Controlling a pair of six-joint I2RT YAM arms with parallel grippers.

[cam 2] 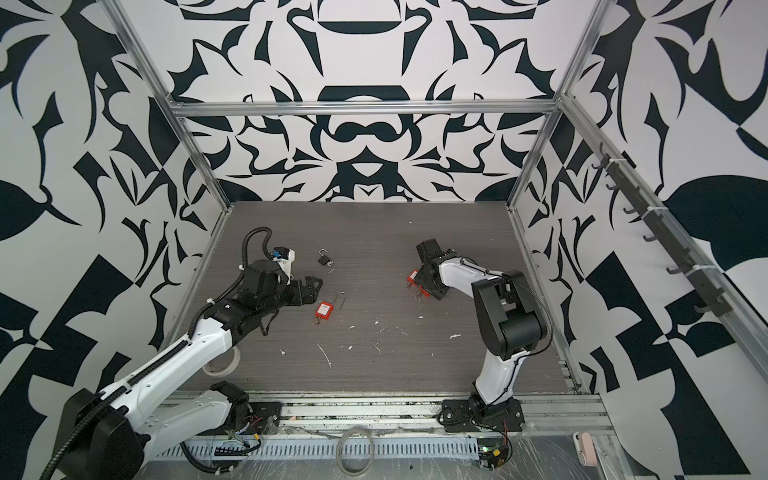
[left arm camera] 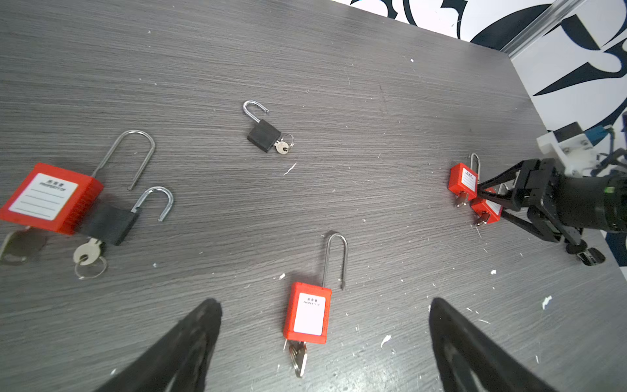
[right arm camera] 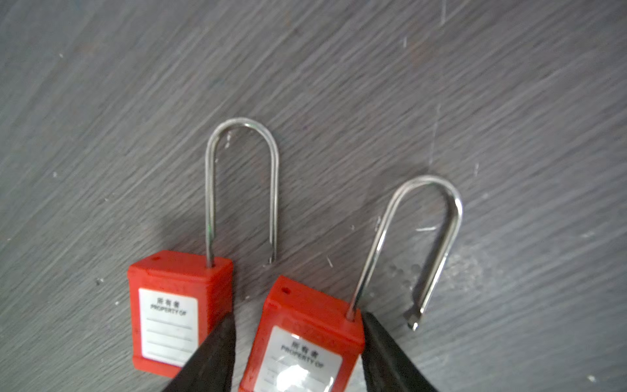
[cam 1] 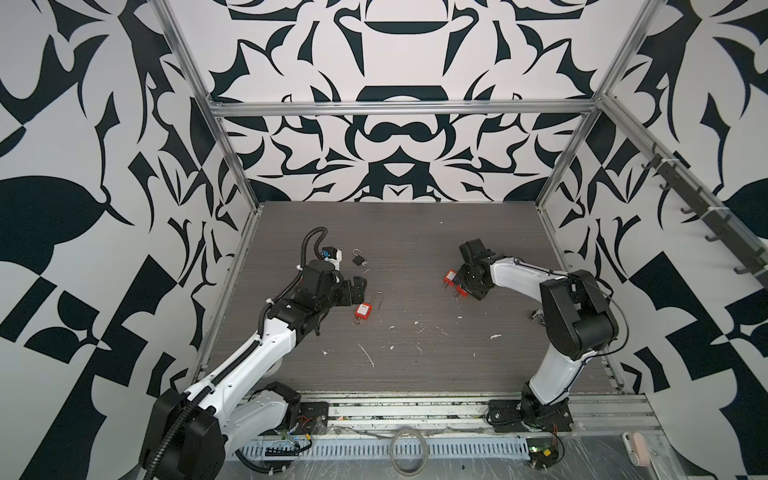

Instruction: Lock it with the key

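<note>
On the right of the table [cam 1: 415, 232]: red padlock [right arm camera: 305, 342], body between the jaws of the right gripper [right arm camera: 299, 315] (whether clamped, cannot tell), open shackle [right arm camera: 437, 190] pointing away; left gripper [left arm camera: 324, 301] wide, empty, well apart.

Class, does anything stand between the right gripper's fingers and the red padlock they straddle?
Nothing visible does. The right gripper's fingers flank the red padlock; a second red padlock lies just outside one finger, not between.
</note>
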